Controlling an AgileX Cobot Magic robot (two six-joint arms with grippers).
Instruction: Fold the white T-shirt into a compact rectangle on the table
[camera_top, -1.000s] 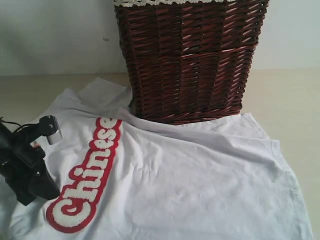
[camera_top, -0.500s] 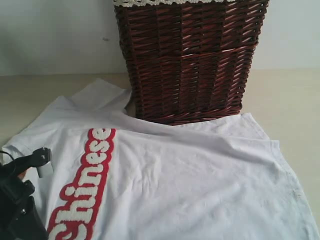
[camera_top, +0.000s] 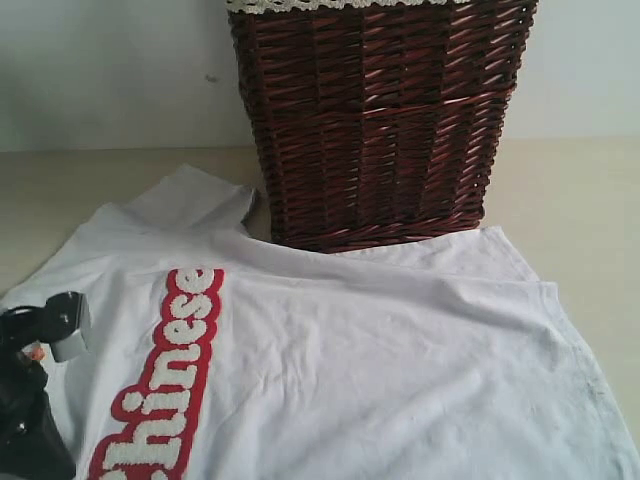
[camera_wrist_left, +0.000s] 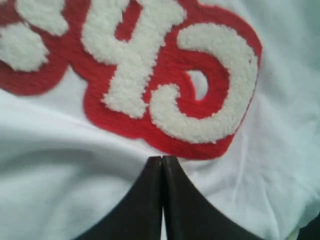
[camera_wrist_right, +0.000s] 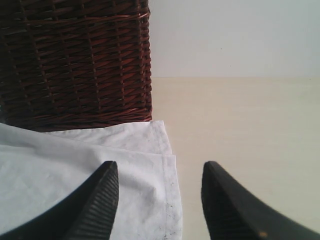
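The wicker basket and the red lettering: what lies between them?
Only plain, slightly wrinkled cloth of the white T-shirt lies between the wicker basket and the red lettering; nothing sits on it. The exterior view shows this.

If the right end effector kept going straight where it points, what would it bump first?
Probably the white T-shirt's edge or the bare table just past it; depth is unclear. The open right end effector aims beside the basket, not at it.
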